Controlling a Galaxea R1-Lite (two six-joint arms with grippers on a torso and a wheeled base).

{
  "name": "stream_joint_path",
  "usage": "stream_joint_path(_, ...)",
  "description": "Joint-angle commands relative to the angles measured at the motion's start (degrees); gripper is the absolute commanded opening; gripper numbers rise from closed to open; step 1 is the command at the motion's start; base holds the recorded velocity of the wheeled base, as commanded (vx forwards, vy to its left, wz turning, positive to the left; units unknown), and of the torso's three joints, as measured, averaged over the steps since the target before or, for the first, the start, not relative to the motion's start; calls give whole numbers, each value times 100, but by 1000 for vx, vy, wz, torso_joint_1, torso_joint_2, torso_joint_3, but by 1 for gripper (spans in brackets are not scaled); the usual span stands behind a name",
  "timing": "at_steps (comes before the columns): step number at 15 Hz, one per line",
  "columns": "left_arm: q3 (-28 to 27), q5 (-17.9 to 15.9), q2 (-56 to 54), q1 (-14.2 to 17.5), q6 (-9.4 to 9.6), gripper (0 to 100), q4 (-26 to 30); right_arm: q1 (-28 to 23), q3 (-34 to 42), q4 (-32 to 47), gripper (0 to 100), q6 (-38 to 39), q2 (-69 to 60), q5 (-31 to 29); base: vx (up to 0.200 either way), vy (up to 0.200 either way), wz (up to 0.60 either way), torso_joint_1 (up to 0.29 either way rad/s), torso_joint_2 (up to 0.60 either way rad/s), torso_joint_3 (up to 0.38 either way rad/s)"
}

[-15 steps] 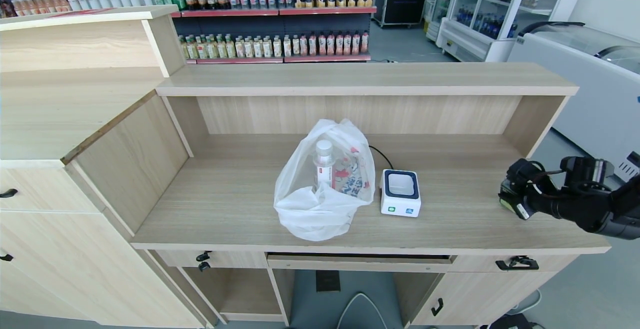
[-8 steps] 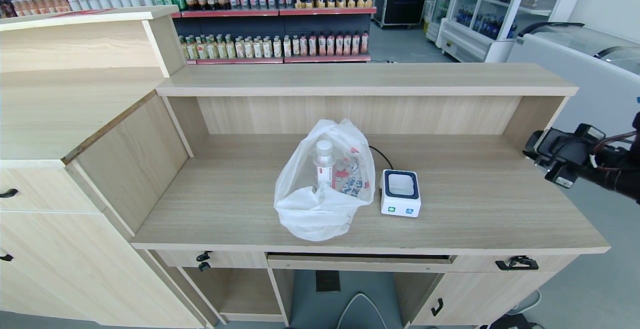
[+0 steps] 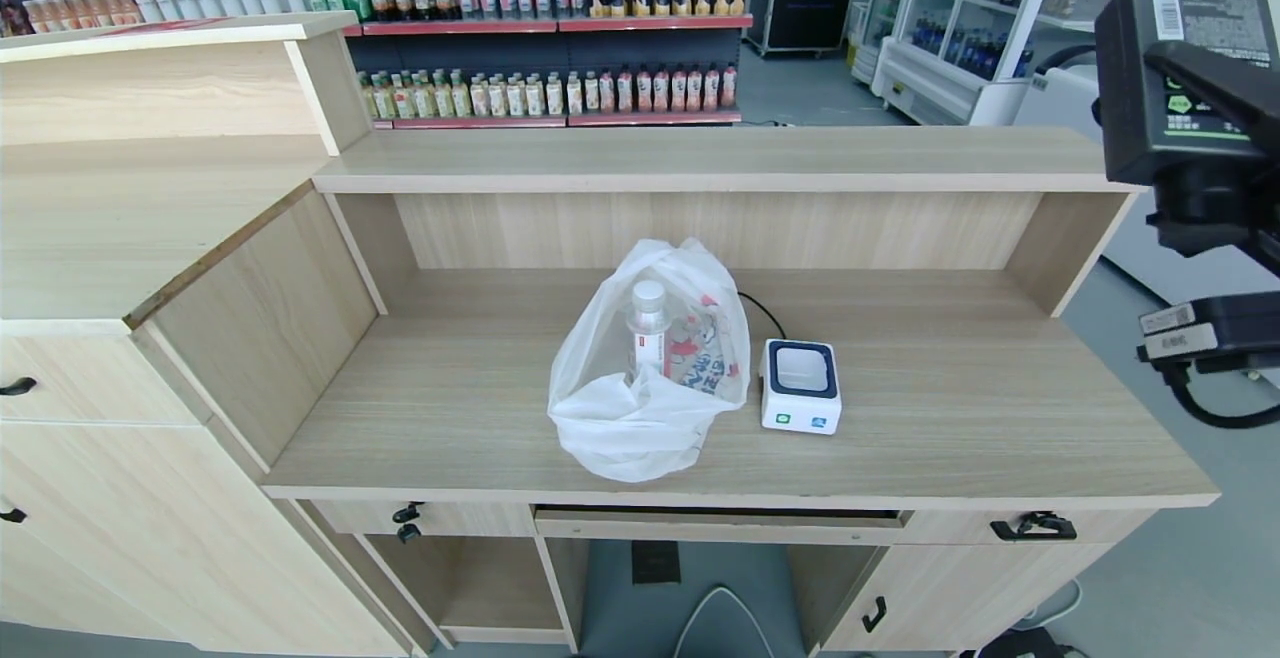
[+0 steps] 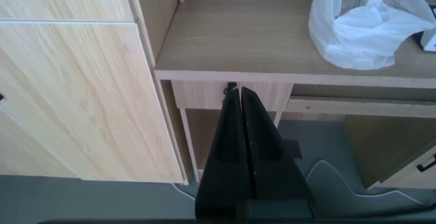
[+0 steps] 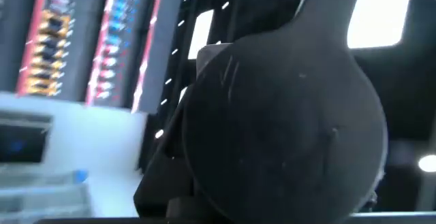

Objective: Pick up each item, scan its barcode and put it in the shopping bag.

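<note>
Shopping bag [image 3: 645, 378], white plastic and open-mouthed, standing at mid-counter [image 3: 950, 408]. Inside it: an upright clear bottle [image 3: 648, 333] and, touching it at 3 o'clock, a printed packet [image 3: 705, 356]. Just beside the bag, at its 3 o'clock, sits the white barcode scanner [image 3: 800, 386], its cable running behind the bag.

Two items are already bagged, but another is still to go in, so the task isn't finished.

The left gripper [image 4: 240, 94], its fingers pressed together on nothing, hangs before the counter's lower cupboards, at about 7 o'clock from the bag.

The right arm [image 3: 1185, 78], low over the counter's right end a second earlier, is now raised high at 2 o'clock, close to the camera. Its gripper is closed on a dark item with a barcode.
</note>
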Motion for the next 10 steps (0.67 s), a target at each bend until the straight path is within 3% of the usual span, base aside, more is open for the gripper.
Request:
stream_joint_path(1, 0, 4, 0, 0, 0, 0, 0, 799, 234, -69, 0, -572, -254, 183, 0, 0, 0, 0, 0, 0)
stream_joint_path(4, 0, 4, 0, 0, 0, 0, 0, 1809, 428, 792, 0, -1512, -377, 227, 0, 0, 0, 0, 0, 0)
stream_joint_path(6, 0, 4, 0, 0, 0, 0, 0, 2363, 507, 1355, 0, -1741, -368, 148, 0, 0, 0, 0, 0, 0)
stream_joint_path(10, 0, 4, 0, 0, 0, 0, 0, 3558, 683, 2304, 0, -2242, -394, -669, 0, 0, 0, 0, 0, 0)
